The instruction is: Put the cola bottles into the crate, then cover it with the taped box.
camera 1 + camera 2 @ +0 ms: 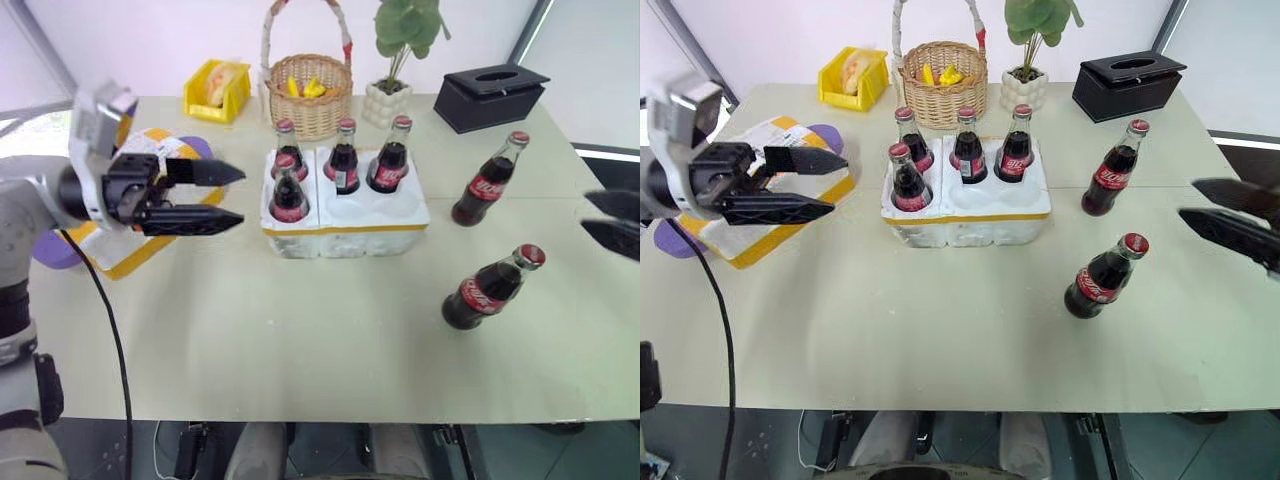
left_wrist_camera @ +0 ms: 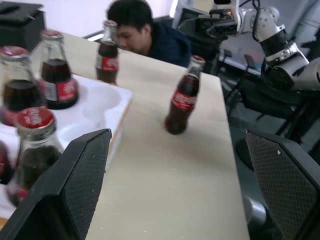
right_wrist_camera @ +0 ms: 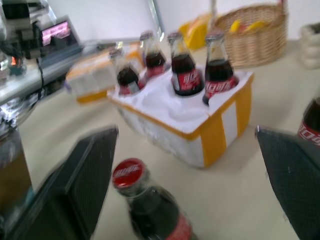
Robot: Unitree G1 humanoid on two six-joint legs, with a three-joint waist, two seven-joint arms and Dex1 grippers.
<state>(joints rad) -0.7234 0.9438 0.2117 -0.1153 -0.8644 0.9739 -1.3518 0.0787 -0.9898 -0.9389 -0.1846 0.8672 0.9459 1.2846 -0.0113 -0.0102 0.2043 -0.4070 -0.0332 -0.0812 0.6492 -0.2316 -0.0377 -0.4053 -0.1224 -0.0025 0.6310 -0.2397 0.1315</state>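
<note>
Cola bottles: six small dark glass bottles with red caps and red labels; four stand in the crate, two wait on the table.
Left gripper (image 1: 222,197): two black fingers spread wide, holding nothing, hovering just left of the crate.
Right gripper (image 1: 1225,212): fingers parted, empty, well to the right of the crate, beyond the two loose bottles.
Crate (image 1: 345,215): low white foam block with a yellow tape band along its upper rim; two front holes to the right of the front bottle look unfilled.
Farther loose bottle (image 1: 489,180): upright, just right of the crate.
Nearer loose bottle (image 1: 492,287): upright, right of the crate and toward the robot.
Taped box (image 1: 745,226): white foam wrapped in yellow tape, left of the crate, partly behind the left gripper.
Progress: roughly two thirds of the loading looks done; two bottles and the covering remain.
</note>
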